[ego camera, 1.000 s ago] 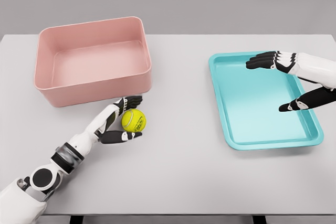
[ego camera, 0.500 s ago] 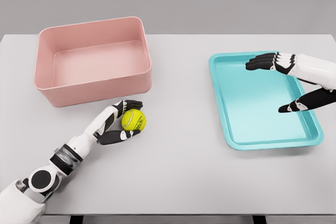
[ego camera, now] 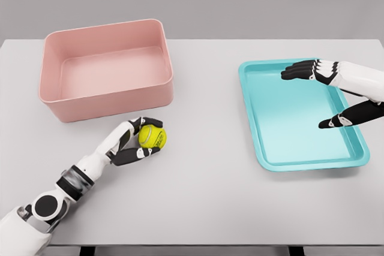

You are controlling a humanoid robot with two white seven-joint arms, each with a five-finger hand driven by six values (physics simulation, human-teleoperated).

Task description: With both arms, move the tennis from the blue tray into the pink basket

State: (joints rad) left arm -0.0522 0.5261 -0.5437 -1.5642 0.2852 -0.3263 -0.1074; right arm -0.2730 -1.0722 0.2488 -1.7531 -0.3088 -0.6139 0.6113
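Tennis ball [ego camera: 152,136] in left robot hand [ego camera: 137,142] near pink basket [ego camera: 105,107]; right robot hand [ego camera: 336,93] open over blue tray [ego camera: 282,154].

Fuzzy yellow-green tennis ball [ego camera: 152,135] sitting just in front of the pink rectangular plastic basket [ego camera: 105,70], upright and open. Shallow blue-teal rectangular tray [ego camera: 300,115] lying flat, well off to the right.

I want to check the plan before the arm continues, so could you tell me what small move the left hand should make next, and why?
Probably lift the tennis ball clear of the table. The left hand has its fingers closed around it, just in front of the pink basket, whose near wall stands between ball and interior. The right hand hovers open over the blue tray.
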